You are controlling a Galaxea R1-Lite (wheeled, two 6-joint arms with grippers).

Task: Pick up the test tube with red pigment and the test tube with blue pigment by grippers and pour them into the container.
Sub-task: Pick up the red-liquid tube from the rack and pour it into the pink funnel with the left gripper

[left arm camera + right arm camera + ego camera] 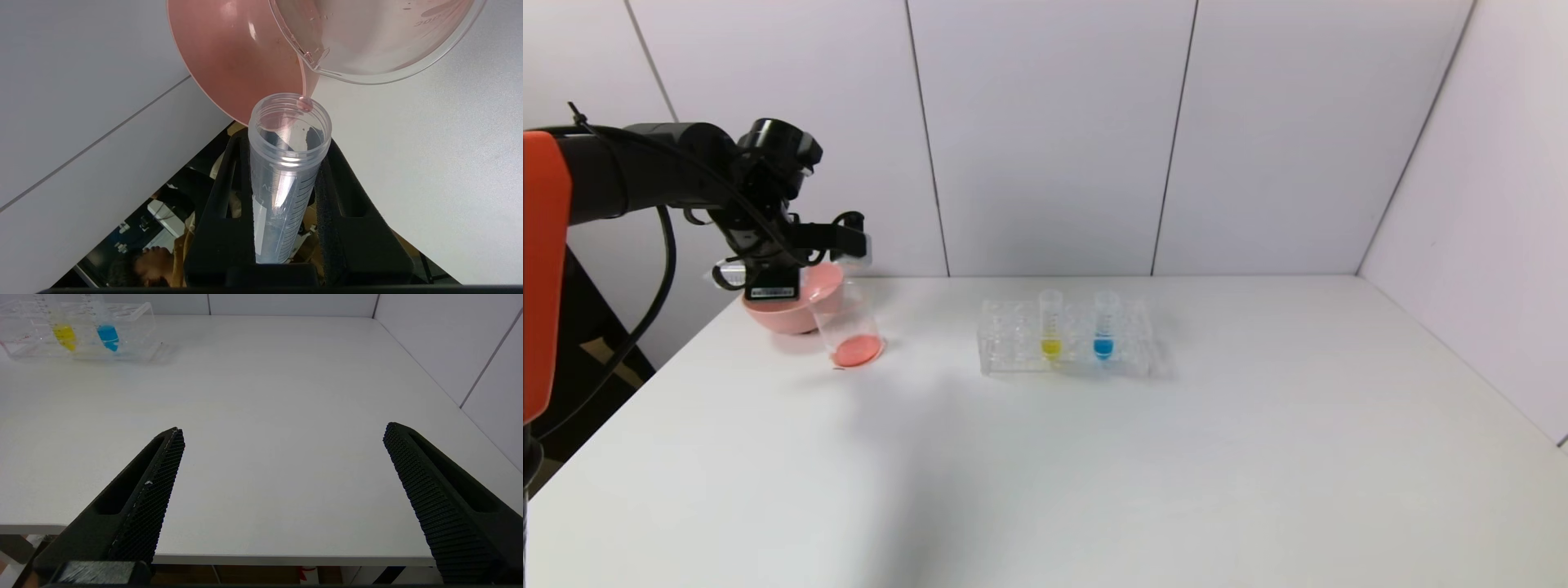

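At the left of the head view, the test tube with red pigment [286, 175] is clamped between the fingers of the left gripper [845, 243] and tipped over the container [848, 322], where pink-red liquid already lies at the bottom beside the pink bowl [783, 306]; the red pour appears nearly finished. The test tube with blue pigment [1103, 325] is seen upright in the clear rack [1013, 359] at centre frame, next to a yellow tube [1051, 325]. The right gripper [282, 465], spread wide and empty over the table's near edge, would next be called on for the blue tube.
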